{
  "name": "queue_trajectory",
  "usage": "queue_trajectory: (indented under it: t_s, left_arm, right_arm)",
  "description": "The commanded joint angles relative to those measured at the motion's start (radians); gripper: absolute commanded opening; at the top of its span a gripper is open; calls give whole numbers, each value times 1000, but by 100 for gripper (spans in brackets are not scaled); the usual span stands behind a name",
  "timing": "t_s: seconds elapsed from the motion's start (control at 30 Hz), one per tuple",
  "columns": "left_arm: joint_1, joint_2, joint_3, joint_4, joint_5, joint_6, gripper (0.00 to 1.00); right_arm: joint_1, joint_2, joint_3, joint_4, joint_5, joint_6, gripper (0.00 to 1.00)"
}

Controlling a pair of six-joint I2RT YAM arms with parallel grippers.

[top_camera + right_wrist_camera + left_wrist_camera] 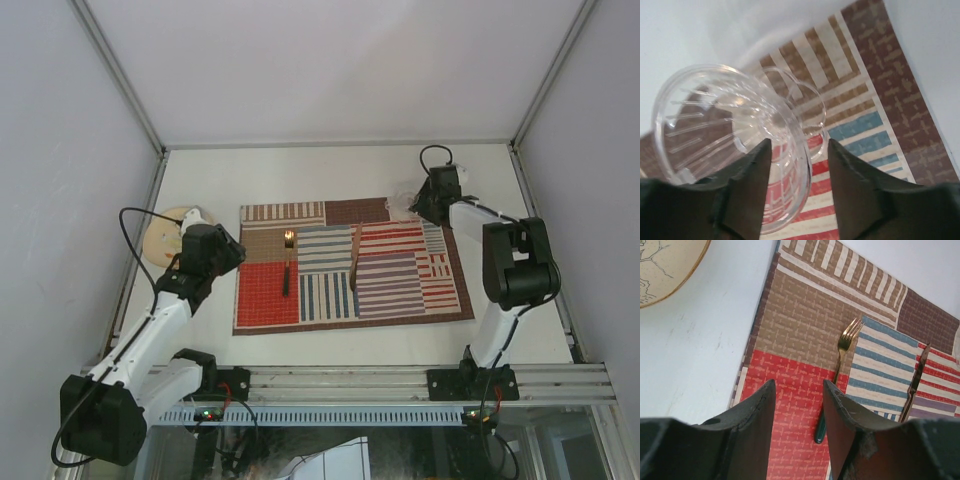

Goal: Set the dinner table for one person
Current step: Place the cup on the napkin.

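On the white dinner table (pixel 350 170) lies a striped patchwork placemat (pixel 265 300). A gold fork (pixel 288 262) with a dark handle and a knife (pixel 355 258) rest on it. A clear stemmed glass (pixel 402 205) stands at the mat's far right corner. In the right wrist view the glass (pixel 725 115) has its rim between the jaws of my right gripper (pixel 800 141), which are open, with a gap on the right side. My left gripper (pixel 799 385) hovers open over the mat's red patch, left of the fork (pixel 840 360), with nothing in it.
A cream plate (pixel 160 240) lies on the table left of the mat, behind my left arm, and its edge shows as the plate (pixel 665 265) in the left wrist view. Aluminium rails and grey walls bound the table.
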Motion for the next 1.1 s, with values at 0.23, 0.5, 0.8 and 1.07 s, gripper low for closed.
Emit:
queue_trajectory:
  t_s: [0.23, 0.5, 0.8, 1.07]
  left_arm:
    - [6, -7, -12, 47, 25, -12, 47]
    - [6, -12, -23, 50, 35, -15, 47]
    - [5, -24, -37, 52, 28, -18, 47]
    - [5, -79, -58, 33, -12, -22, 47]
  right_arm:
    - [27, -73, 10, -68, 64, 3, 60]
    - [35, -133, 14, -45, 74, -13, 60]
    - [101, -222, 15, -91, 76, -35, 57]
    - [339, -275, 12, -166, 94, -74, 51]
